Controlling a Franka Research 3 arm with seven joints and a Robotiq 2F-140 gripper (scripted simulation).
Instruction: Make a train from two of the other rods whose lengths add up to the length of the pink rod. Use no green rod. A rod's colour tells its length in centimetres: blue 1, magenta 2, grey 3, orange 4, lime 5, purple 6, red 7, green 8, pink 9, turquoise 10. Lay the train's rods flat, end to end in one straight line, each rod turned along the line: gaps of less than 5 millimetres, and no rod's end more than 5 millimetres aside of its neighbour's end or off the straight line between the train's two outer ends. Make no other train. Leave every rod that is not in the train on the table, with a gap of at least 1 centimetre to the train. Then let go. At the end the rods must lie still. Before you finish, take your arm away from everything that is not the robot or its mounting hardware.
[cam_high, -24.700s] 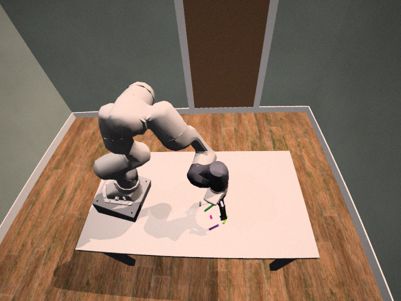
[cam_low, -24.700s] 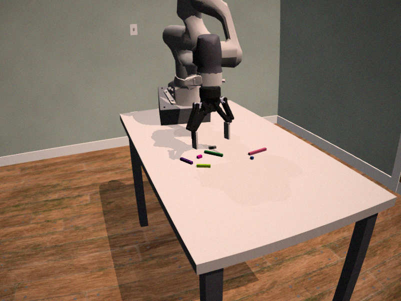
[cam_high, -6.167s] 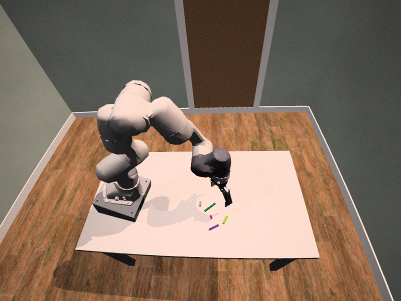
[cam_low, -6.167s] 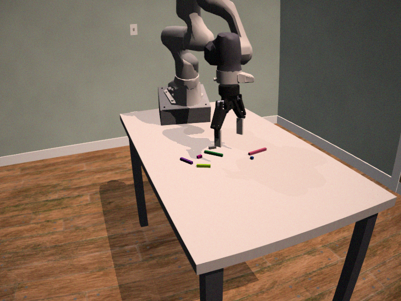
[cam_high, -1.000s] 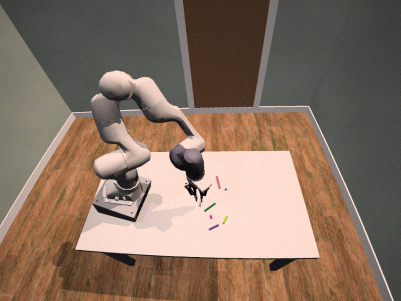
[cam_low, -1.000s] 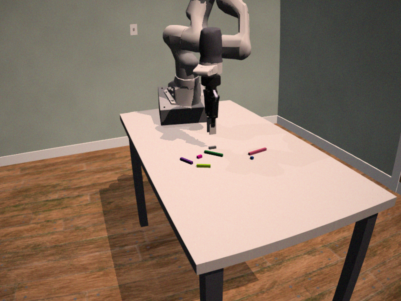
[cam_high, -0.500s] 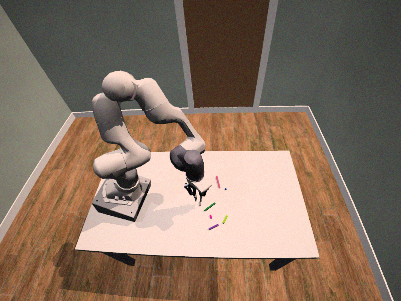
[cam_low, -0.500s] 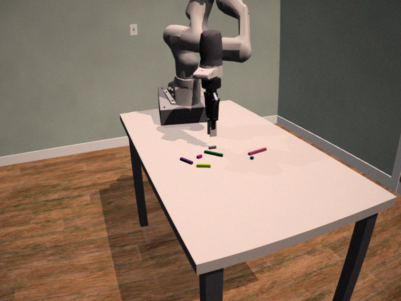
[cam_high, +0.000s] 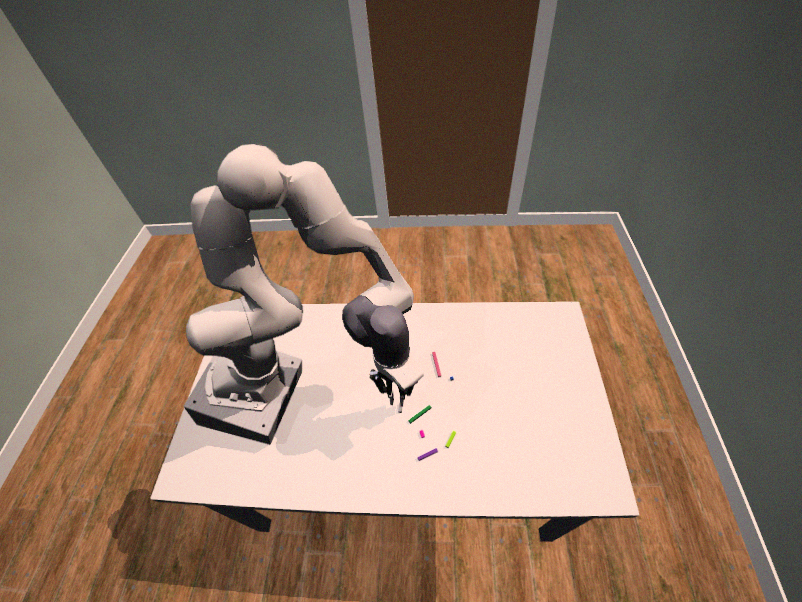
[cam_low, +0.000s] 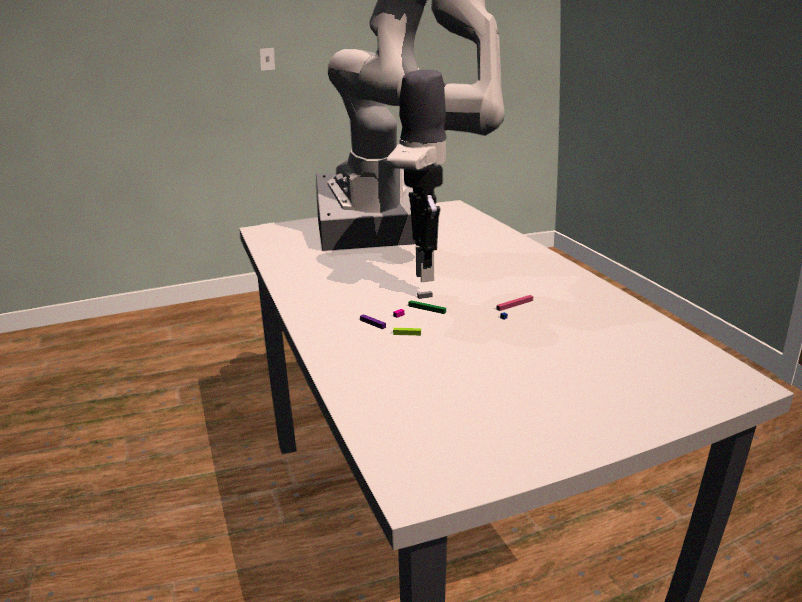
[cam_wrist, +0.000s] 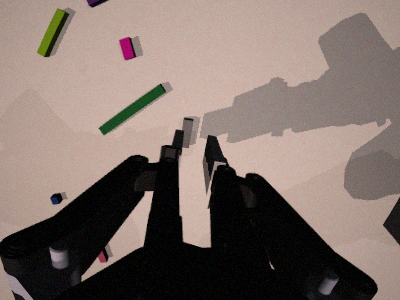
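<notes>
My pincer (cam_low: 425, 270) hung just above the grey rod (cam_low: 424, 294), its jaws set to a narrow gap and holding nothing. The rod lay flat on the table near the green rod (cam_low: 426, 306). I judged it best to descend straight, straddle its long sides without nudging green, then carry it to the purple rod (cam_low: 372, 320).

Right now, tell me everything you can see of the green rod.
The green rod is a slim, square-edged bar, plain dark green and matte. It lies flat on the white table, touching nothing else. A short grey rod lies just off one end, with the tool above that one.
</notes>
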